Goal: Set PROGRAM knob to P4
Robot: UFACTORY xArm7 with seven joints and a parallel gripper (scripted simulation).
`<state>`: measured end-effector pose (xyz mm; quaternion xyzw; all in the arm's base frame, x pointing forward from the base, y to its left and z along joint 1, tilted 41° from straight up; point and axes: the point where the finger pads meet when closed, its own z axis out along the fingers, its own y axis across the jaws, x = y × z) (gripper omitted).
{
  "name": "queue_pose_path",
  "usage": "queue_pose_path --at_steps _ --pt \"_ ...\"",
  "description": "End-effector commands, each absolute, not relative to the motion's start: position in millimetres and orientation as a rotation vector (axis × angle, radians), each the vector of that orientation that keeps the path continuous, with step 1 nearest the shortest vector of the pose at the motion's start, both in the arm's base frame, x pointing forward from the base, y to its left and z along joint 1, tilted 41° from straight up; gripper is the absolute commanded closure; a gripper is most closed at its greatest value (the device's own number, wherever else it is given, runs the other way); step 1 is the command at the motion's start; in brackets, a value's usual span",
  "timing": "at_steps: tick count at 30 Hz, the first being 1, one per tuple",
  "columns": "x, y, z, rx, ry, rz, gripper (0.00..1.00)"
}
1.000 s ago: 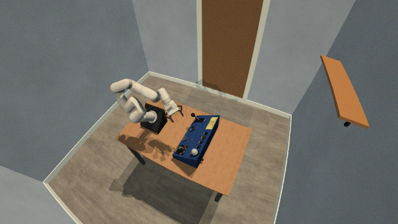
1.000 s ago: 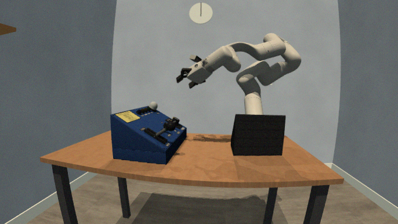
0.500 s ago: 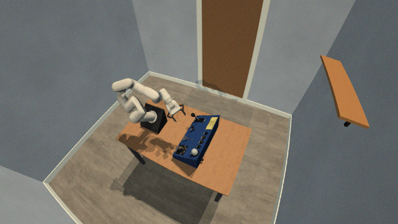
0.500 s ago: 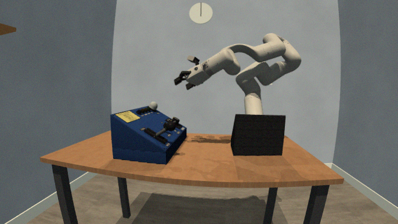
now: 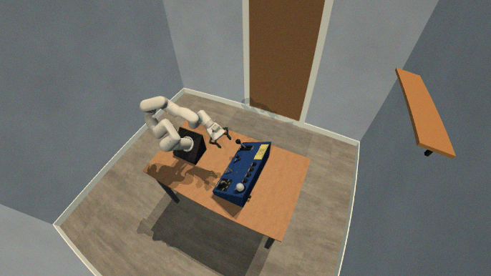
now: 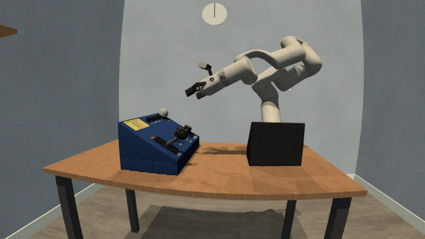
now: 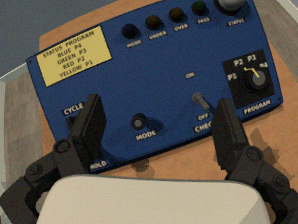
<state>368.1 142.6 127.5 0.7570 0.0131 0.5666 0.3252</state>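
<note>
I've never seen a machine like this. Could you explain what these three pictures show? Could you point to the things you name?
The white machine is a robot arm [image 5: 175, 114] [image 6: 263, 68]; its black-fingered gripper [image 5: 224, 139] [image 6: 198, 81] [image 7: 158, 109] works like a hand. One picture looks down from above, one from the side, and one from the arm's wrist, past its own fingers. On the wooden table [image 5: 290, 193] [image 6: 217, 176] stands a blue console [image 5: 234, 164] [image 6: 139, 148] [image 7: 165, 65] with a lever, switches, lamps and a PROGRAM knob [image 7: 258, 78]. The gripper is open in the air, holding nothing.
</note>
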Motion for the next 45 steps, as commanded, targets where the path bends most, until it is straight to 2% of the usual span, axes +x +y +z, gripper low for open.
queue_pose_path --at_steps 1,10,12,27,29,45 --pt "370.8 146.9 120.2 1.99 0.079 1.481 0.0" --pt "370.8 146.9 120.2 1.99 0.079 1.481 0.0" --pt "364.0 155.6 79.8 2.017 0.283 1.405 0.0" --pt "364.0 155.6 79.8 2.017 0.283 1.405 0.0" --pt "355.3 159.6 48.3 2.036 0.431 1.337 0.0" --pt "351.3 160.5 36.6 2.042 0.485 1.31 0.0"
